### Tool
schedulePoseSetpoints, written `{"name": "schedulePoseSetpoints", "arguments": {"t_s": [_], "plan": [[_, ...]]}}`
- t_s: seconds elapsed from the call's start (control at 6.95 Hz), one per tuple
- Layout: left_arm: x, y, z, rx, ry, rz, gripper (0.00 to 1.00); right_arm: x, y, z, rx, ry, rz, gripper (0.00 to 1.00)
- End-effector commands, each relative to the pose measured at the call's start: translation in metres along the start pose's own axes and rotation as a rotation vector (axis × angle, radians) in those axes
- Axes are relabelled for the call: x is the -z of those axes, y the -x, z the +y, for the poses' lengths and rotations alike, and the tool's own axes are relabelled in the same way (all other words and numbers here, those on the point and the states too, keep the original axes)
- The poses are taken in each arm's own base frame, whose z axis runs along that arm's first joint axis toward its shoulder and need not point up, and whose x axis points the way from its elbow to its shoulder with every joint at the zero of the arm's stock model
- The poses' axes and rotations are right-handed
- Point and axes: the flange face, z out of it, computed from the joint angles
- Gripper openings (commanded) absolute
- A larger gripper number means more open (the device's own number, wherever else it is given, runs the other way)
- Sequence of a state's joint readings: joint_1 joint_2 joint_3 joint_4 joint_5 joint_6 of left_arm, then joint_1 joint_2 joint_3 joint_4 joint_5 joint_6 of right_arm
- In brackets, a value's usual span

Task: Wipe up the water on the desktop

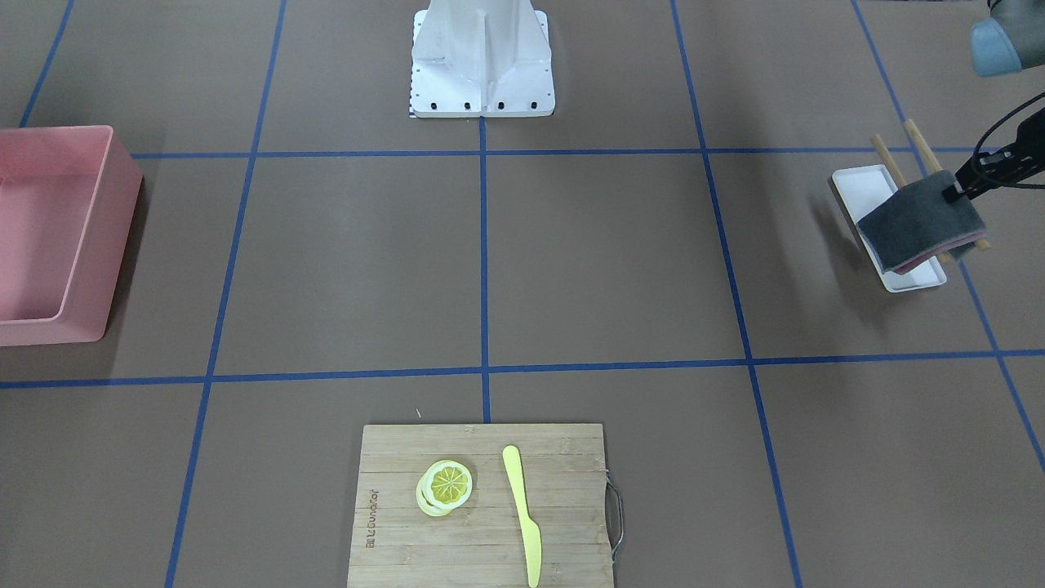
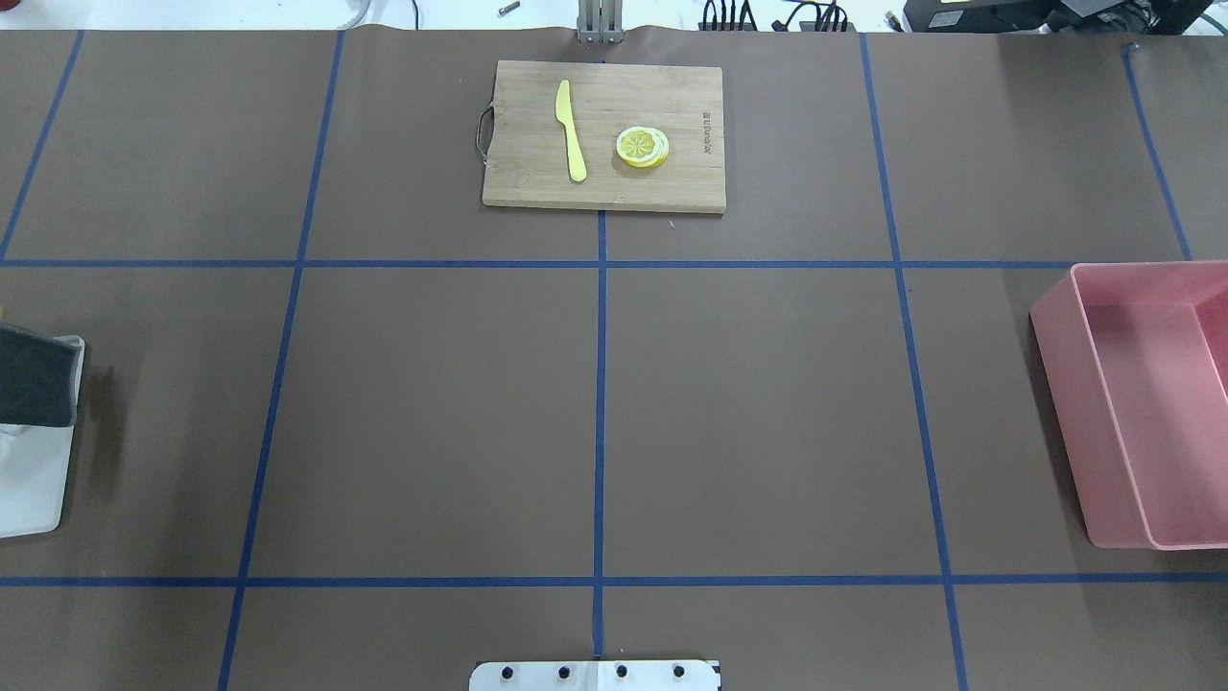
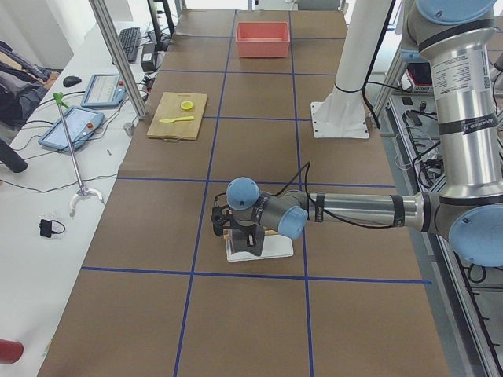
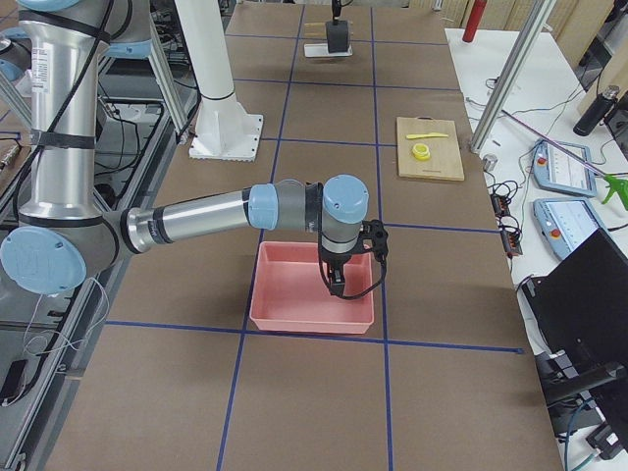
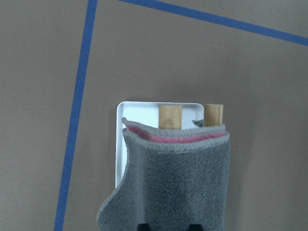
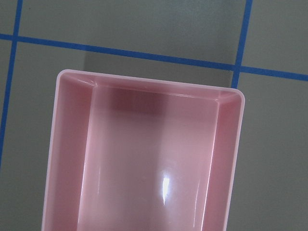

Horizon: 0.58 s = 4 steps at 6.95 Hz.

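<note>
The brown desktop with blue tape lines shows no water that I can make out. My left gripper is closing on a folded grey cloth with a pink layer, held just above a white tray that has two wooden rods across it. The left wrist view shows the cloth hanging in front of the tray. My right gripper hangs over the pink bin; I cannot tell if it is open or shut.
A bamboo cutting board with a yellow knife and lemon slices lies at the far middle. The pink bin is at the right, the white tray at the left edge. The robot base stands at the near middle.
</note>
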<state>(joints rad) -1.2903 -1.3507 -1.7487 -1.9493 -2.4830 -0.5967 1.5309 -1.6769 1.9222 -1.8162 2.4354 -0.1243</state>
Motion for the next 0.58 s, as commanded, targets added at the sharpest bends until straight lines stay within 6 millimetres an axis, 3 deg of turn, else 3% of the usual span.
{"name": "schedulePoseSetpoints", "arguments": {"t_s": [0.0,0.43], "plan": [[0.0023,-0.0001,0.0021,0.001,-0.002,0.003,0.28,0.0005,0.0006,-0.0001,0.001,-0.001,0.0,1.0],[0.004,0.0008,0.0025,0.003,-0.004,0.006,0.01,-0.0004,-0.0005,0.0005,-0.001,0.001,0.001,1.0]]}}
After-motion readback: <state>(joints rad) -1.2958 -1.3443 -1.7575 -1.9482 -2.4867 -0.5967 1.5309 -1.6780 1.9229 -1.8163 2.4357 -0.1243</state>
